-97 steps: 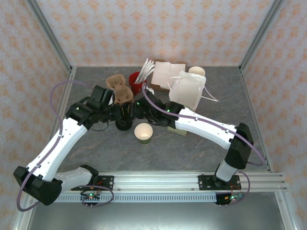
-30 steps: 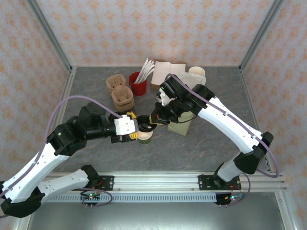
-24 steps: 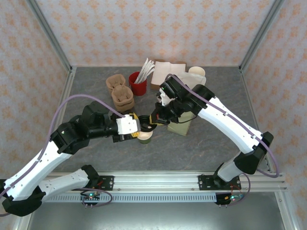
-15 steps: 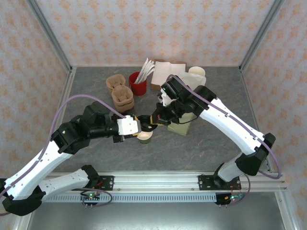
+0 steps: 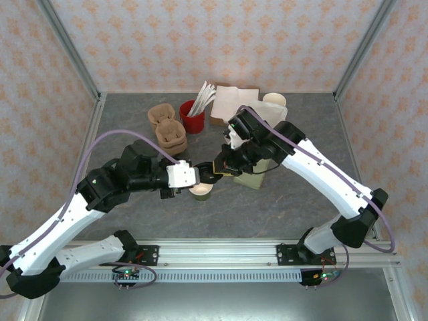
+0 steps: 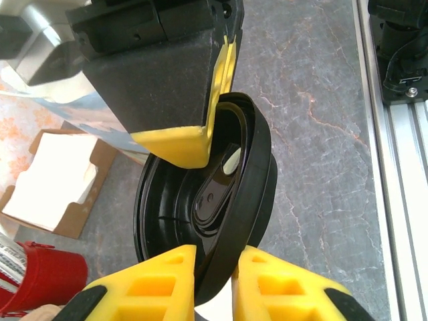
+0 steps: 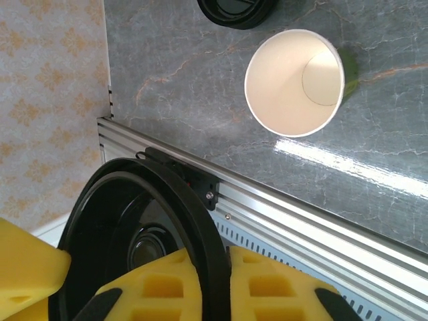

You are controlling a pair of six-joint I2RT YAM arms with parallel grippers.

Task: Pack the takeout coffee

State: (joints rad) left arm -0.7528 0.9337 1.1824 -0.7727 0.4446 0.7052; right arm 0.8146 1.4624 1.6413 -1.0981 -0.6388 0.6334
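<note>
Grey marbled table [image 5: 287,200], paper cup [image 5: 200,192], red cup [image 5: 192,120], pulp carriers [image 5: 167,130], napkin box [image 5: 231,103]

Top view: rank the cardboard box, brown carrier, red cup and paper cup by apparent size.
1. Cardboard box and brown carrier: about alike; the box is partly hidden.
2. Red cup.
3. Paper cup: partly covered, so its place below the red cup is unsure.

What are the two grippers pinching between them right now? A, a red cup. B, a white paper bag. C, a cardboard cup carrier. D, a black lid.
D: the left gripper and the right gripper each have their fingers on the rim of the black lid, while the paper cup stands open.
</note>
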